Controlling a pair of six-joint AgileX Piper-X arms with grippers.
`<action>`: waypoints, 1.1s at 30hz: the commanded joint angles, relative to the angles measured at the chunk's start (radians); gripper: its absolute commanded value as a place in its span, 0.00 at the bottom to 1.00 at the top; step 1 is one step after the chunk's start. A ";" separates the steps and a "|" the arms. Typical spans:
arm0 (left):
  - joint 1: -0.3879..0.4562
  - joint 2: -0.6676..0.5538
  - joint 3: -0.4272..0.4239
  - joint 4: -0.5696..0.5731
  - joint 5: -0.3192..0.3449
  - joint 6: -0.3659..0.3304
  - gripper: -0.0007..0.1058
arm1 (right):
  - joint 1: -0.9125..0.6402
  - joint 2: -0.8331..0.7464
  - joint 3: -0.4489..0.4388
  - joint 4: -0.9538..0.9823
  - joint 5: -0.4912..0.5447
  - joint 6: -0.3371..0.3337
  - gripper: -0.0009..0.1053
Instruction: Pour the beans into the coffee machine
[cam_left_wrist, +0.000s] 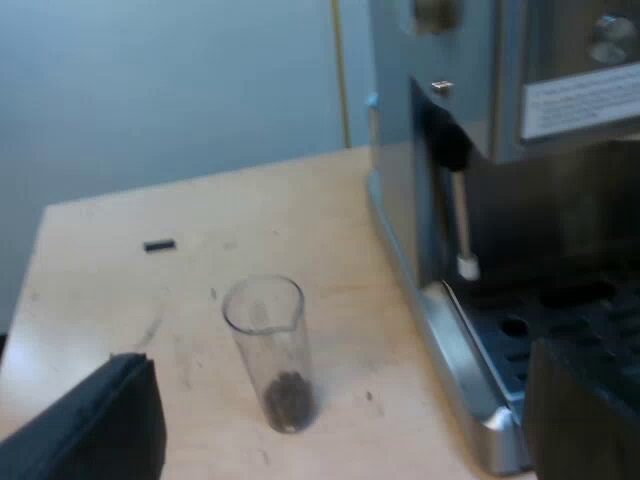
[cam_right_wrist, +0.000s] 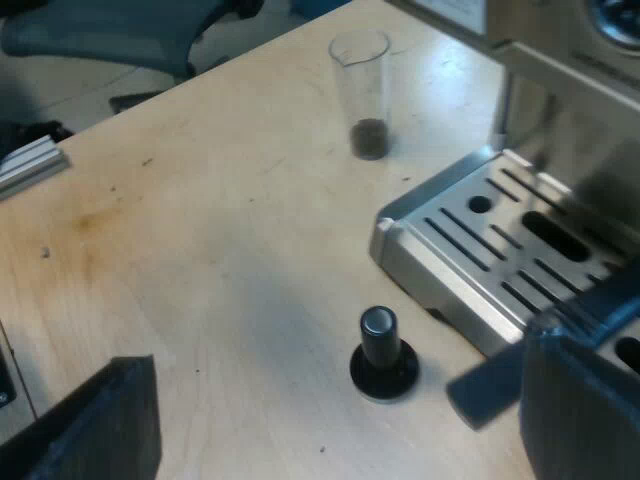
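Wooden table (cam_right_wrist: 200, 250): measuring glass (cam_left_wrist: 270, 350) upright; tamper (cam_right_wrist: 383, 355) beside machine (cam_right_wrist: 470, 250).

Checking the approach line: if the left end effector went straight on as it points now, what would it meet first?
Probably the clear measuring glass holding dark beans, which stands ahead of the left end effector, between its open fingers, beside the steel espresso machine. Depth is uncertain.

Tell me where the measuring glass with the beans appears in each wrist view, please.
Left wrist view: the measuring glass stands upright on the table, close beside the drip tray.
Right wrist view: the measuring glass stands on the table beyond the corner of the drip tray, farther off than the tamper.
Shared landmark: the drip tray's metal edge.
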 joint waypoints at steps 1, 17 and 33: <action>-0.001 0.003 0.037 -0.092 -0.038 -0.001 0.81 | 0.006 0.026 -0.008 -0.051 -0.008 -0.007 0.75; 0.012 0.162 0.279 -0.479 -0.066 -0.003 0.81 | 0.005 0.123 -0.006 -0.139 -0.008 0.042 0.75; 0.059 0.696 0.287 -0.880 0.078 -0.016 0.81 | 0.005 0.123 -0.006 -0.139 -0.008 0.084 0.75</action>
